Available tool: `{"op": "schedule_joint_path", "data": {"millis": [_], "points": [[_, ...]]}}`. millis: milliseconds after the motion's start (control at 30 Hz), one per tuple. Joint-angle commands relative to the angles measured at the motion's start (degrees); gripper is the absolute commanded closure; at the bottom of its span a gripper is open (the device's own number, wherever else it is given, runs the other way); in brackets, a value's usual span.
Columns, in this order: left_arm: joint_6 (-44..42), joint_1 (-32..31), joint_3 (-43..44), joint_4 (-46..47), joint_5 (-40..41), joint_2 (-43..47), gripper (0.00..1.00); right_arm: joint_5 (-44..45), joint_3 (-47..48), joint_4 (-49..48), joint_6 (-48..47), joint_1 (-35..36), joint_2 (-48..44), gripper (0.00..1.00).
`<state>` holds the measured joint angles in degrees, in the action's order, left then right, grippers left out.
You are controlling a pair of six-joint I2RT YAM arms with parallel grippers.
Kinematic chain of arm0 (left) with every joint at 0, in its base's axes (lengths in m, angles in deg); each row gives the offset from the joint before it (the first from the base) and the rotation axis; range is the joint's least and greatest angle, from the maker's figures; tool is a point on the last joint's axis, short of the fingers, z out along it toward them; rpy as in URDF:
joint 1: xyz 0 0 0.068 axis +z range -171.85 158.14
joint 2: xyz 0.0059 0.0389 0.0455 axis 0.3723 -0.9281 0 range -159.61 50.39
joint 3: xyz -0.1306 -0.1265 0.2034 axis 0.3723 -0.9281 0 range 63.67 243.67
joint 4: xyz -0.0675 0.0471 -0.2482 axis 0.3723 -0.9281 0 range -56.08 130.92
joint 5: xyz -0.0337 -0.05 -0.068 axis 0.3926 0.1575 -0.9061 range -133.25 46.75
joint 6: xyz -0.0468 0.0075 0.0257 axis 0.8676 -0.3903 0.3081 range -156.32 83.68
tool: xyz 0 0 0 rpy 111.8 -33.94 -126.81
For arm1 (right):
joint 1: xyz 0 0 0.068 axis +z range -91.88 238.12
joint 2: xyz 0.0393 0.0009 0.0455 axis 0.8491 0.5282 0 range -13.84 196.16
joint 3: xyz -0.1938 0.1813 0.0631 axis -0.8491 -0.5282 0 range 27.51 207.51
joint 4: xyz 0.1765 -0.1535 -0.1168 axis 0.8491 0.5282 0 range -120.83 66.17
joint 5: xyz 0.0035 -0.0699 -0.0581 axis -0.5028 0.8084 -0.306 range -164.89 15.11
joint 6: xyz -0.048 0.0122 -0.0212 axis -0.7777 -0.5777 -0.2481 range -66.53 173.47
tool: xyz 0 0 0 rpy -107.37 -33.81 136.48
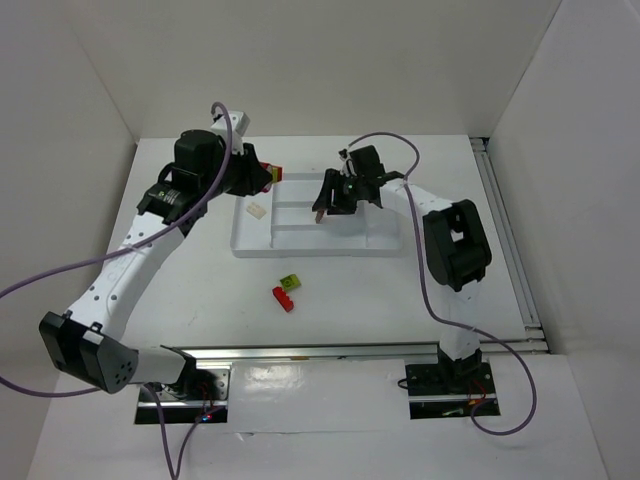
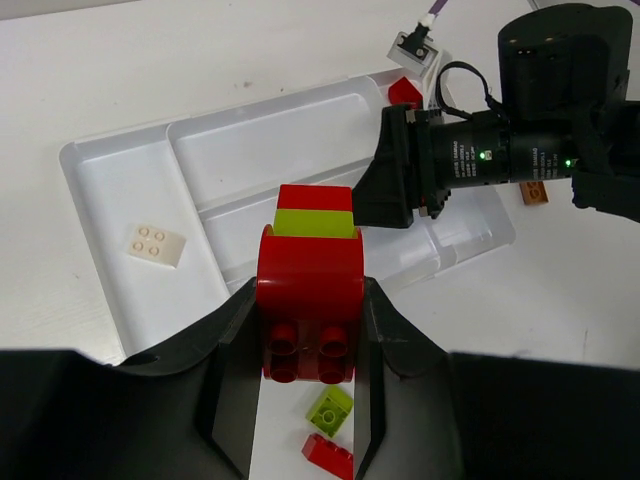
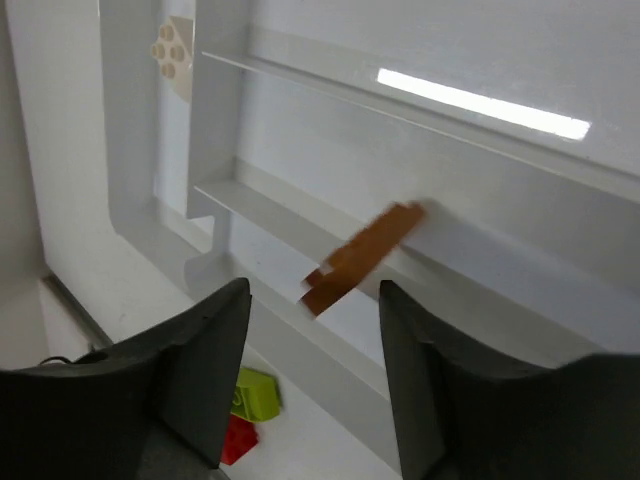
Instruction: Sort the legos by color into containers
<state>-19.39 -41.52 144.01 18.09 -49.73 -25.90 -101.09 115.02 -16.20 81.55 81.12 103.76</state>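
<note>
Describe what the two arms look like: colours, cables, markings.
The left arm and right arm both have white link shells and bulky black joint housings. A purple cable runs along each. The fingers are matte black, broad and tapering. The right wrist unit is black, with small white lettering and green indicator lights. No sleeves.

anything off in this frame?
Left gripper is shut on a mixed stack: a lime green brick sandwiched between red ones, so it suits no single-colour compartment. The orange-brown brick beyond the open right gripper looks blurred and tilted over the tray.
</note>
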Motion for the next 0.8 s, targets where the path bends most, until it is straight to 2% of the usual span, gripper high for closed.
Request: {"op": "schedule_joint_path", "data": {"millis": [0,33,67,100,167,233,267,367,400,433,500,633,667,767], "points": [[1.27,0.24,0.87,1.21,-2.57,-0.44,1.00,2.19,2.41,-1.28,0.23,1.16,-0.71,0.35],[1.27,0.24,1.40,0.60,-3.27,-0.96,1.00,4.20,2.41,0.03,-0.47,1.17,-1.58,0.23],[0.57,0.24,1.40,0.59,-6.15,-0.96,1.00,5.88,3.02,0.91,-1.09,1.77,-2.37,0.16],[0.56,0.24,1.40,0.59,-7.48,-1.49,1.00,7.98,3.02,1.53,-1.09,2.30,-4.73,0.12],[-0.92,0.24,1.40,0.59,-11.25,-1.49,1.00,12.21,2.15,2.15,-1.97,3.01,-7.64,0.12],[-1.63,0.24,1.93,0.59,-13.98,-1.49,1.00,14.33,-0.91,2.77,-2.49,3.01,-12.99,0.21],[-2.59,0.24,1.93,0.59,-15.48,-1.49,1.00,14.94,-2.41,2.77,-2.50,3.01,-15.10,0.33],[-5.32,0.76,2.46,-0.11,-20.48,-2.72,1.00,12.23,-9.42,-0.56,-2.50,0.82,-24.15,0.53],[-5.33,0.76,2.46,-0.11,-21.55,-2.72,1.00,11.44,-10.94,-1.61,-1.98,0.03,-26.35,0.63],[-5.85,0.76,2.46,-0.11,-22.25,-2.72,1.00,9.34,-12.26,-2.67,-1.97,0.02,-30.11,0.67],[-5.85,0.76,2.46,-0.11,-27.77,-3.51,1.00,6.09,-16.12,-4.43,-1.97,-0.68,-33.39,0.67],[-5.33,3.21,4.30,-0.11,-42.18,-6.23,1.00,-8.65,-20.96,-10.91,-2.58,-4.36,-39.97,0.28],[-4.02,3.83,5.00,0.76,-47.87,-7.02,1.00,-10.44,-22.28,-12.59,-3.11,-4.37,-41.12,0.21],[1.77,6.91,3.88,6.54,-56.69,-9.23,1.00,-14.83,-26.76,-18.48,-3.81,-4.90,-44.82,0.15]]}}
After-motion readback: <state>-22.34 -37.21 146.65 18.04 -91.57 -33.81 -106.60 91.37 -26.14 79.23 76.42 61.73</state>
